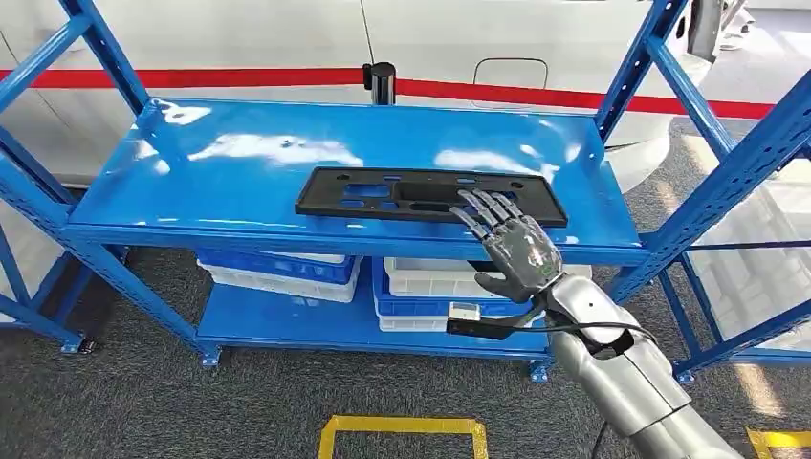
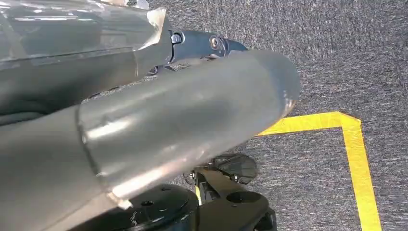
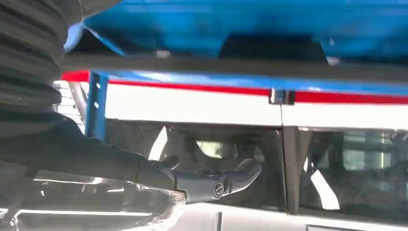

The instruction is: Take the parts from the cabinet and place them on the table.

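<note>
One black part (image 1: 430, 194) on blue shelf (image 1: 230, 163); right hand (image 1: 512, 249) spread wide, fingertips above it

A flat part (image 1: 430, 195) lies on the rack's upper shelf (image 1: 239, 163), toward its front; the right hand (image 1: 512, 251) reaches over its right end; crates (image 1: 277, 268) sit on the lower shelf beneath.

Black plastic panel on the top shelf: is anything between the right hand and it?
Nothing visible. The flat black plastic panel lies alone on the glossy blue metal shelf, and the right hand already reaches over its near right edge, fingers spread above it.
</note>
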`<action>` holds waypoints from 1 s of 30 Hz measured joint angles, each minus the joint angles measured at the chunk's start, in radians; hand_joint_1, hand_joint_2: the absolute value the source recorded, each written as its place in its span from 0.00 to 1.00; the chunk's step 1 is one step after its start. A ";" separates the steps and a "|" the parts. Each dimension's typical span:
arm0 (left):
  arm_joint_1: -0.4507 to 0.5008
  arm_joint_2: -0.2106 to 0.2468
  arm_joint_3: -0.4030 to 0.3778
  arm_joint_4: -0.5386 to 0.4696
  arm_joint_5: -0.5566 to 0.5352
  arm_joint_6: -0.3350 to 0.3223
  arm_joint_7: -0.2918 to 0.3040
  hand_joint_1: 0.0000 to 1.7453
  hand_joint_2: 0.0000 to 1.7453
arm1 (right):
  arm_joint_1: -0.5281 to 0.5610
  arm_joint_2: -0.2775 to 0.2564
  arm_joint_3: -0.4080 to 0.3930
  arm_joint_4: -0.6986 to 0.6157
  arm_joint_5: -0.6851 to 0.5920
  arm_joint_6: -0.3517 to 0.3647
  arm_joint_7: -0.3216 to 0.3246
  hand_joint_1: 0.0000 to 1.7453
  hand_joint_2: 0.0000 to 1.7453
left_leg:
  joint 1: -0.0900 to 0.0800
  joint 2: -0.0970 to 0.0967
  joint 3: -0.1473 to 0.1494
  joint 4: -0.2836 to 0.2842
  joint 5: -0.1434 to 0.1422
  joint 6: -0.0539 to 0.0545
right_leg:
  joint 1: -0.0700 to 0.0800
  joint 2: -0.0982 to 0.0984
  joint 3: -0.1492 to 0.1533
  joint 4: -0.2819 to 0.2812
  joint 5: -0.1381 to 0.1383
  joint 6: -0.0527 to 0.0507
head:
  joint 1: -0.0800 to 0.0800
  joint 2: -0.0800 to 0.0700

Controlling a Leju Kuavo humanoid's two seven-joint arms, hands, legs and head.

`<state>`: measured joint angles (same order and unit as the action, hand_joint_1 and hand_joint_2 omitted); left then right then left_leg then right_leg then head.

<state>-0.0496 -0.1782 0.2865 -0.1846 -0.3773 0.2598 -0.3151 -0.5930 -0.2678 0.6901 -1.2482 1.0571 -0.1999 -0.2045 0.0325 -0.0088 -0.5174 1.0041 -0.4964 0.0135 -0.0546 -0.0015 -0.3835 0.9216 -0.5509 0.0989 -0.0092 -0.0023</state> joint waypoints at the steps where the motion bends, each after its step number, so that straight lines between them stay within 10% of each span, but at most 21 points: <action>1: 0.000 -0.002 0.002 0.000 0.000 0.002 0.000 0.00 0.00 | -0.018 0.011 0.004 0.012 0.000 0.001 0.000 0.00 1.00 | 0.000 0.000 0.000 0.000 0.000 0.000 | 0.000 0.000 0.000 0.000 0.000 0.000 | 0.000 0.000; 30: 0.000 -0.008 0.021 0.000 -0.019 -0.006 -0.013 0.00 0.00 | -0.188 0.187 0.104 0.369 -0.013 -0.054 0.004 0.00 1.00 | 0.000 0.000 0.000 0.000 0.000 0.000 | 0.000 0.000 0.000 0.000 0.000 0.000 | 0.000 0.000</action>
<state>-0.0493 -0.1858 0.3071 -0.1846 -0.3960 0.2541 -0.3277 -0.7812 -0.0809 0.7942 -0.8789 1.0441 -0.2537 -0.2003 0.0325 -0.0092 -0.5177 1.0043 -0.4961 0.0132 -0.0548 -0.0018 -0.3837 0.9215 -0.5509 0.0989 -0.0088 -0.0023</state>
